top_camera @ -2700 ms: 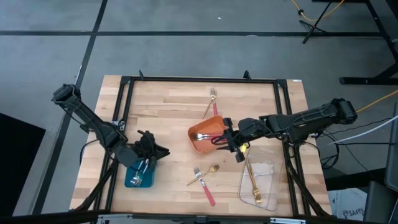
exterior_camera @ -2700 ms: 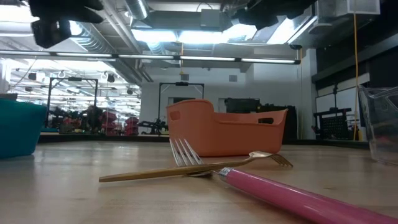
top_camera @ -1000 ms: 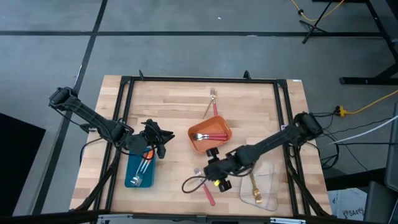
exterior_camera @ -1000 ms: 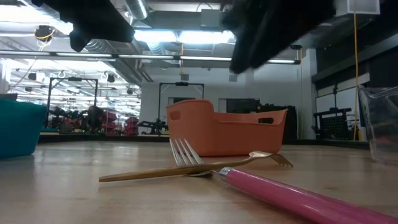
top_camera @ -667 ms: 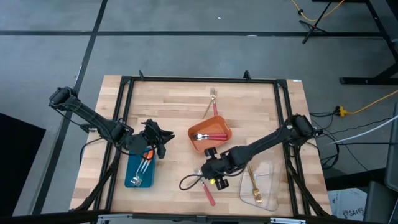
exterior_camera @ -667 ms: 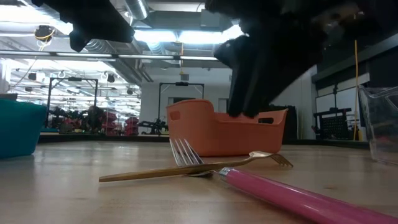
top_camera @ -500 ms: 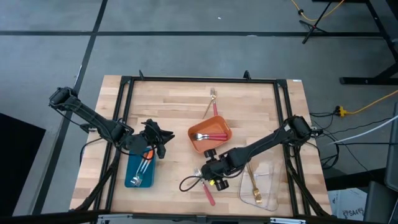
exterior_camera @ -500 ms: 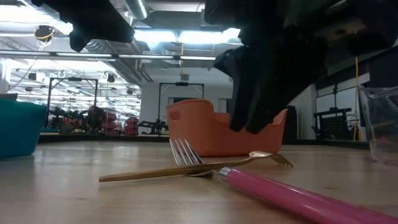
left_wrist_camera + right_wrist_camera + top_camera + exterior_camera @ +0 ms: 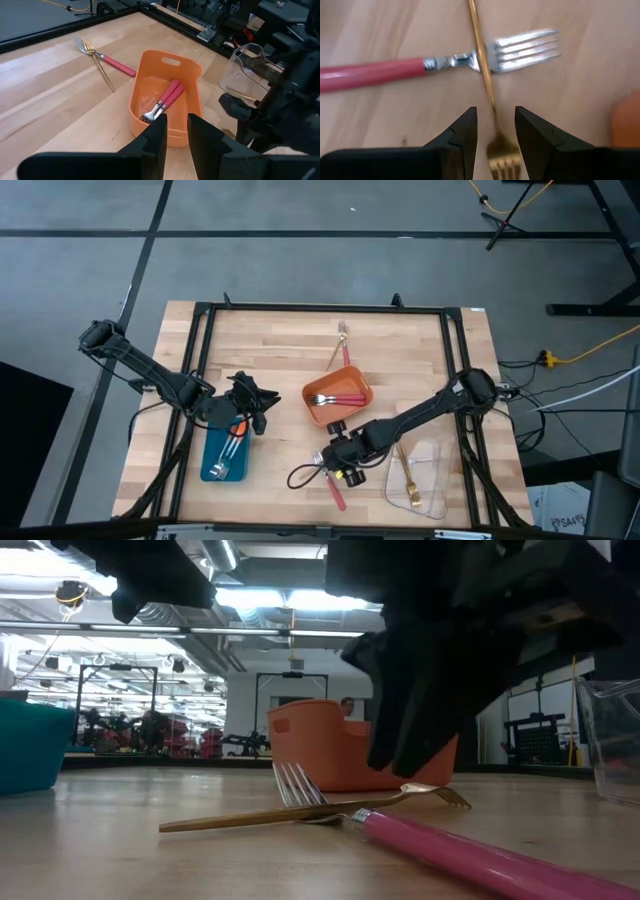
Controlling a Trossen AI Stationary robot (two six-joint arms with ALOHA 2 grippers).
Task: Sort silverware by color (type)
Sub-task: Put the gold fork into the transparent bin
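Both arms are matte black, slim jointed links. Right gripper [image 9: 335, 463] has a yellow patch and a black cable loop [image 9: 305, 476] at the wrist; orange cutlery handles show beneath the left gripper [image 9: 240, 420]. Fingers [image 9: 460, 142] are black, blocky, bevelled.

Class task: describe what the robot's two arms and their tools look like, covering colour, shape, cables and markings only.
Both arms are slim, dark and jointed. The right tool has two flat black fingers; a black cable loops by its wrist, beside a small yellow mark. The left tool has matching black fingers.

Right gripper [image 9: 493, 131] straddles gold fork [image 9: 482, 75]; pink-handled fork [image 9: 420, 67] crosses it. Orange tray [image 9: 338, 400] blocks 12 o'clock; bare wood toward 9.
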